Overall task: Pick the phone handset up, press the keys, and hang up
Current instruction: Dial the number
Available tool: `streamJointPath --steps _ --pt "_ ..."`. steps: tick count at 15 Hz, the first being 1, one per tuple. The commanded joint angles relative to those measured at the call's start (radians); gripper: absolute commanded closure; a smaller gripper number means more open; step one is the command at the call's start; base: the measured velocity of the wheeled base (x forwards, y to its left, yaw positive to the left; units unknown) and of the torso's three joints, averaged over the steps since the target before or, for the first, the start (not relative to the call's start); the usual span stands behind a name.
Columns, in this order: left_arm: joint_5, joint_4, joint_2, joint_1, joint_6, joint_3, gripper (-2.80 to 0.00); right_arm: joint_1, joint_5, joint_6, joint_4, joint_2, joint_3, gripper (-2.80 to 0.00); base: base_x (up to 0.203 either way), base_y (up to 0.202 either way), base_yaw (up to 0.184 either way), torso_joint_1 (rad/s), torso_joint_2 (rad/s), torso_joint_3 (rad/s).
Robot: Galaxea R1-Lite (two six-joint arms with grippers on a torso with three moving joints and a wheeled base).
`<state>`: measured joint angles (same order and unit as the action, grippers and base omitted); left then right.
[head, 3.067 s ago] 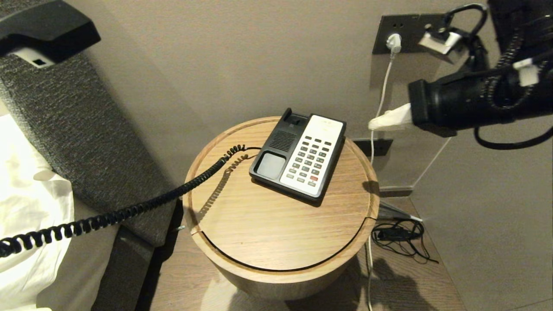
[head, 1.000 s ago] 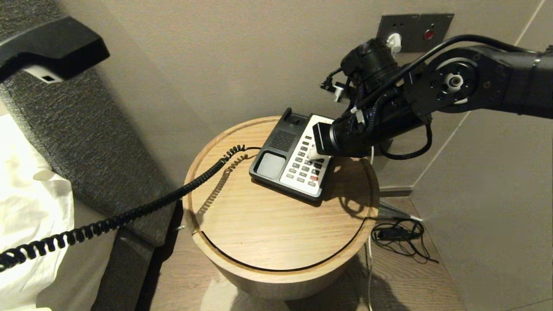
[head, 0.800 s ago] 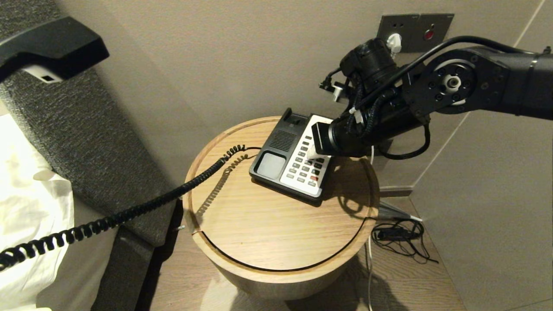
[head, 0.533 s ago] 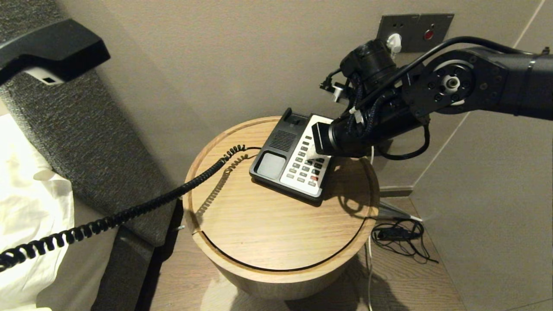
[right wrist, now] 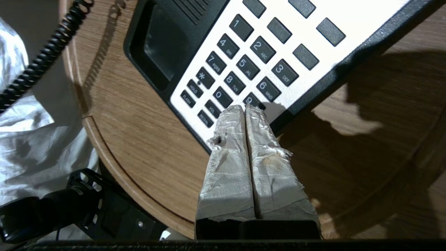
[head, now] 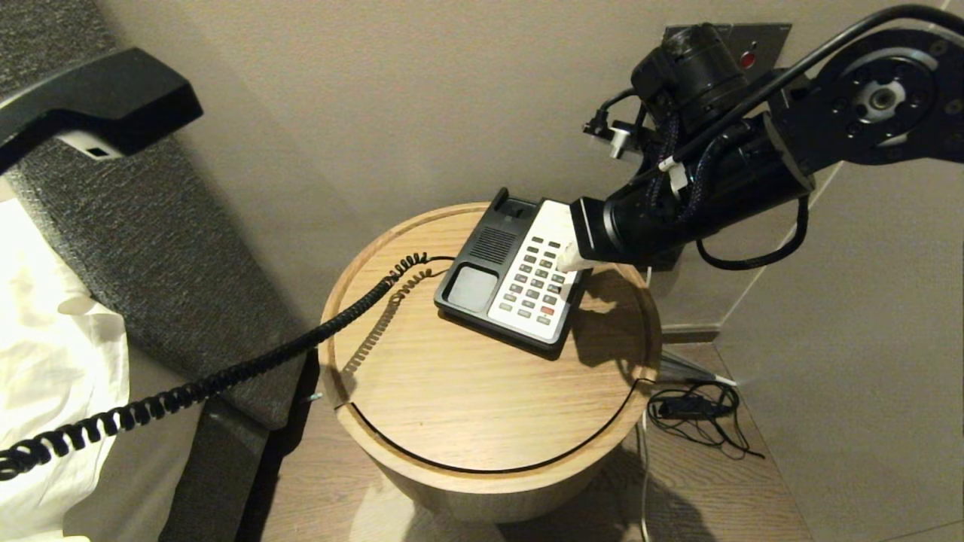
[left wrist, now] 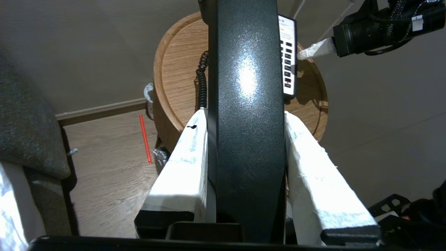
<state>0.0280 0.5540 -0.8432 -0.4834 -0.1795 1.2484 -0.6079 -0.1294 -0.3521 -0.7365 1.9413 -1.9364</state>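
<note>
The black and white phone base [head: 520, 277] sits on the round wooden table [head: 482, 399]; its keypad [right wrist: 244, 69] fills the right wrist view. My left gripper [left wrist: 245, 115] is shut on the black handset [left wrist: 247, 104], held high at the far left [head: 98, 90] with the coiled cord [head: 226, 376] stretched to the base. My right gripper [head: 566, 261] is shut and empty, its white-wrapped fingertips [right wrist: 245, 108] hovering just above the right side of the keypad, near the 9 key.
A padded grey headboard [head: 151, 248] and white bedding [head: 53, 361] lie at the left. A wall socket plate [head: 742, 45] with a white plug cable sits behind my right arm. Loose black cables [head: 697, 414] lie on the floor right of the table.
My right gripper came down onto the keypad, then lifted and drew back right, off the keys. The handset in my left gripper shifted slightly right.
</note>
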Motion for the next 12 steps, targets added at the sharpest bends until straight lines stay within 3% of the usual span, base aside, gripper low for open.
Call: streamJointPath --steps 1,12 --pt "0.006 0.003 0.004 0.0 -0.002 -0.007 0.0 -0.008 -0.006 -0.002 -0.008 -0.023 0.015 0.0 0.0 0.0 0.0 0.0 0.0 0.0" --pt "0.009 0.003 0.002 0.0 -0.002 -0.015 0.0 -0.053 -0.033 -0.008 -0.06 0.061 0.027 0.0 0.0 0.0 0.0 0.0 0.0 0.0"
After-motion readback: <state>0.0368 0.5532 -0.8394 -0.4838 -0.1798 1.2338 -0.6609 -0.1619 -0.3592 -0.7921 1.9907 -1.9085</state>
